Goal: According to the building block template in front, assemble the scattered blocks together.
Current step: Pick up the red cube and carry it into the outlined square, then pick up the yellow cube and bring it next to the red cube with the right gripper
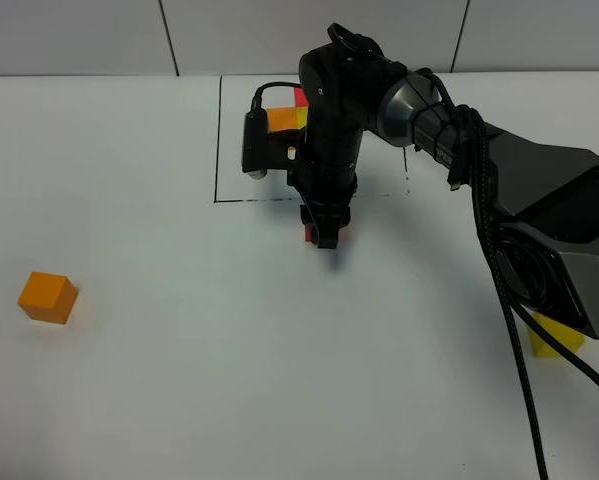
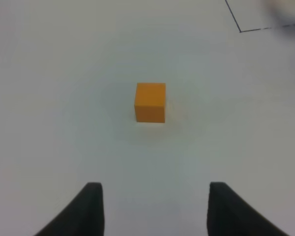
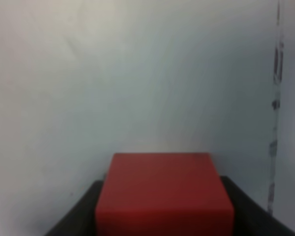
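The right gripper (image 1: 324, 232) is shut tight on the red cube (image 3: 164, 194). The cube sits between its two fingers (image 3: 81, 219) and fills the gap from side to side. The cube's front edge pokes out past the fingertips, and ahead of it there is only bare white table (image 1: 179, 400). A thin black line (image 3: 275, 98) runs along the table off to one side of those fingers, near the cube but not touching it. In the high view the gripper points down just outside the near edge of the marked box (image 1: 217, 140). It is hard to tell if the cube rests on the table or hangs just above it. The template (image 1: 291, 112) lies inside the box, beyond the fingers, and the arm hides part of it. Its orange, its yellow and a bit of its red show. The left gripper (image 2: 154, 186) is open, with its fingers wide apart and nothing between them. The orange cube (image 2: 150, 102) sits straight ahead of those fingers, well apart from them. It lies flat on the table with its edges nearly square to the gap. There is bare table on every side of it. A corner of the black line shows far beyond it, off to one side. The yellow cube (image 1: 557, 335) is far from both pairs of fingers. It sits by the base of the right arm, which hides part of it.
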{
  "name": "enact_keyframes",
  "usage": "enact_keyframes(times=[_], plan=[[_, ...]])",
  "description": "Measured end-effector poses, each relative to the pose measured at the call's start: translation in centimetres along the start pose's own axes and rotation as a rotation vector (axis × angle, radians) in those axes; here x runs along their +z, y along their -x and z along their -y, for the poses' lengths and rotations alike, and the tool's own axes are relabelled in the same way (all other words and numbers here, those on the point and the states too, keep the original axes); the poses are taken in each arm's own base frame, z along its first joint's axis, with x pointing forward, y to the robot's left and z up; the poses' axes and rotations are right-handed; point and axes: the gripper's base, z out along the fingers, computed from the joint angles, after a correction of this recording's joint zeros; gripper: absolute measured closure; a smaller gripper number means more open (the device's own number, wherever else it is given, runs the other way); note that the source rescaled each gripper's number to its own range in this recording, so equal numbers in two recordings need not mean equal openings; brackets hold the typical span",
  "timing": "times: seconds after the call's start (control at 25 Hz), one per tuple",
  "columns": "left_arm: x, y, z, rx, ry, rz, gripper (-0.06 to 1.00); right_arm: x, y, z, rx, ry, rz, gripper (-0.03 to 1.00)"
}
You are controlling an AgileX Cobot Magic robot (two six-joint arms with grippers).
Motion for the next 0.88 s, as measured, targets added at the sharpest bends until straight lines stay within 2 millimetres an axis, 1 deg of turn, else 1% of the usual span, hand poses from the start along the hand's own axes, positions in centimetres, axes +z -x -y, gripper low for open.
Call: enact_keyframes(times=[0.24,0.68,0.72,0.76,0.8,0.88], plan=[[0.0,0.0,0.0,0.0,0.0,0.0,0.92,0.0,0.01,0.0,-0.027,0.0,0.001,0.96],[0.0,0.0,0.0,0.0,0.0,0.0,0.93,0.0,0.01,-0.01,-0.033,0.001,0.001,0.95],[0.0,0.0,0.0,0.0,0.0,0.0,0.93,0.0,0.01,-0.01,-0.033,0.001,0.001,0.92],[0.0,0.0,0.0,0.0,0.0,0.0,0.93,0.06,0.01,-0.02,-0.033,0.003,0.002,0.86],[0.0,0.0,0.0,0.0,0.0,0.0,0.93,0.1,0.01,-0.02,-0.033,0.003,0.001,0.79],[0.0,0.0,0.0,0.0,0.0,0.0,0.93,0.16,0.0,-0.03,-0.031,0.004,0.001,0.61]])
